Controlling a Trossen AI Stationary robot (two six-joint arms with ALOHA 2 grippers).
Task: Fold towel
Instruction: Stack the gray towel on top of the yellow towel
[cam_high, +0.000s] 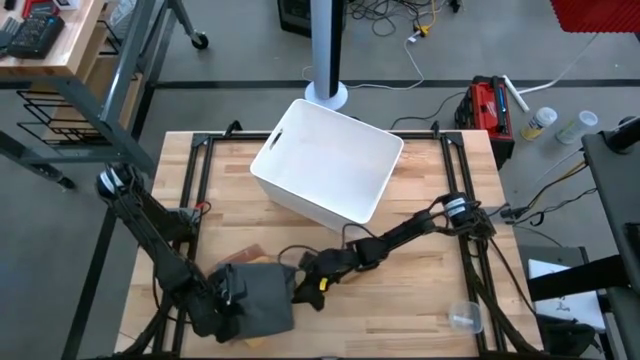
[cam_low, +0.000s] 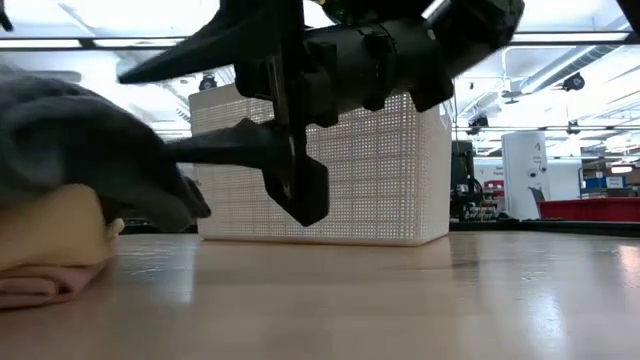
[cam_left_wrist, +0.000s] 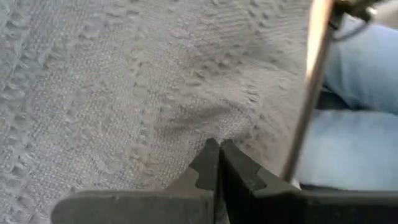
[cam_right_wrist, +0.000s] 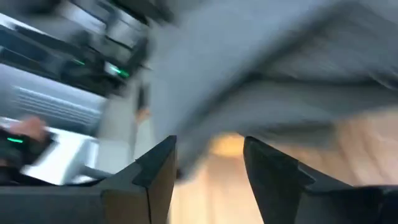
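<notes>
Grey towel (cam_high: 262, 297) near-left looks folded, my left gripper (cam_left_wrist: 217, 163) shut empty over it; right gripper (cam_right_wrist: 208, 163) open beside it, prob. near done.

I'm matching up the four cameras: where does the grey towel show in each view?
High view: grey towel at the table's near-left, between both claws.
Low view: far left, atop yellow and pink folded cloths.
Left wrist view: fills the picture.
Right wrist view: blurred, across the top.
Shared landmark: white basket.
</notes>
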